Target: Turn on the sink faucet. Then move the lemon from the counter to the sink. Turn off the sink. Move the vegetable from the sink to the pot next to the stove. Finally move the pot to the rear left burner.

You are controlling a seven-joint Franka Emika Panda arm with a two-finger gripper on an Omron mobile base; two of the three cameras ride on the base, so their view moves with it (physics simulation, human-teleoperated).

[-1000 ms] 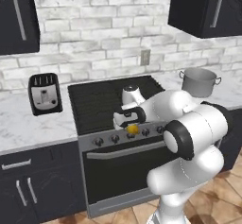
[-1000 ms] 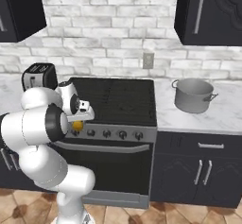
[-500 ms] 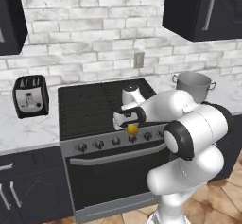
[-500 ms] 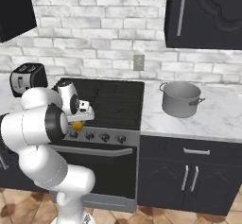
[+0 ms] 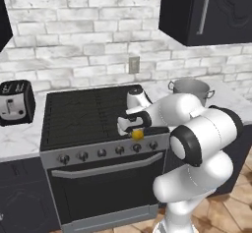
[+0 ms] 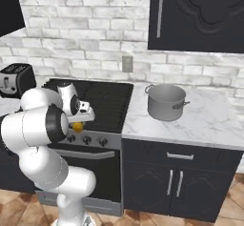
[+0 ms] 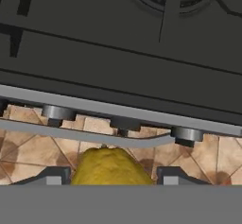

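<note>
My gripper [image 5: 137,133] is shut on the lemon [image 5: 138,135], the small yellow vegetable, and holds it over the front edge of the black stove [image 5: 78,110], above the knob strip. In the hand view the lemon [image 7: 111,167] sits between my two fingertips [image 7: 49,176], with the knobs and the floor below it. From the right base view the lemon [image 6: 77,126] hangs under my gripper [image 6: 79,124]. The grey steel pot [image 6: 165,101] stands on the marble counter [image 6: 209,122] right of the stove [image 6: 110,96]. The pot [image 5: 191,87] is partly behind my arm. The sink and faucet are out of view.
A black toaster [image 5: 15,101] stands on the counter [image 5: 19,136] left of the stove, and it is also in the right base view [image 6: 14,79]. Dark cabinets hang above the pot [image 6: 200,15]. Dark cabinet doors [image 6: 176,182] run below the counter.
The whole scene has slid left in both base views, so the base has driven to the right toward the pot. The lemon stays in my gripper.
</note>
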